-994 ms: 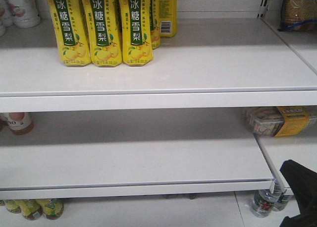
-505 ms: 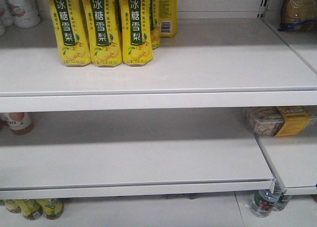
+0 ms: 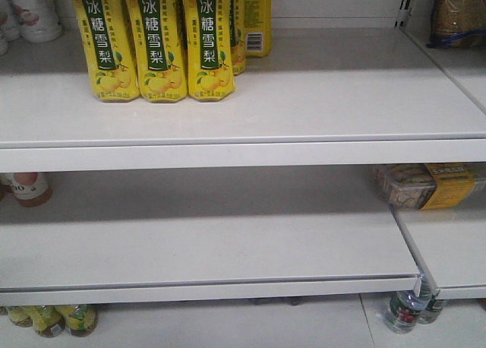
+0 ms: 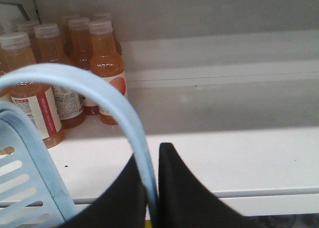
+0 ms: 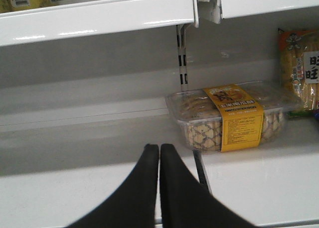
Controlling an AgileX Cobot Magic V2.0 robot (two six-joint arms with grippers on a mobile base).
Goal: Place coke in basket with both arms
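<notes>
The coke is out of view in every frame. In the left wrist view my left gripper (image 4: pixel 151 154) is shut on the thin light-blue handle (image 4: pixel 75 78) of the basket, which arches up to the left. The basket's slotted blue wall (image 4: pixel 25 183) fills the lower left corner. In the right wrist view my right gripper (image 5: pixel 159 146) is shut with nothing between its black fingers, hovering over a white shelf (image 5: pixel 89 188). Neither arm shows in the front view.
Yellow-labelled tea bottles (image 3: pixel 156 44) stand on the upper shelf. Orange drink bottles (image 4: pixel 107 63) crowd the shelf beyond the basket. A clear biscuit box with a yellow band (image 5: pixel 229 116) and a snack bag (image 5: pixel 301 68) lie right of the shelf upright (image 5: pixel 182 58). Water bottles (image 3: pixel 402 310) sit lowest.
A black part of the right arm at the front view's lower right corner two seconds ago has dropped out of that view. The shelves and bottles are unchanged.
</notes>
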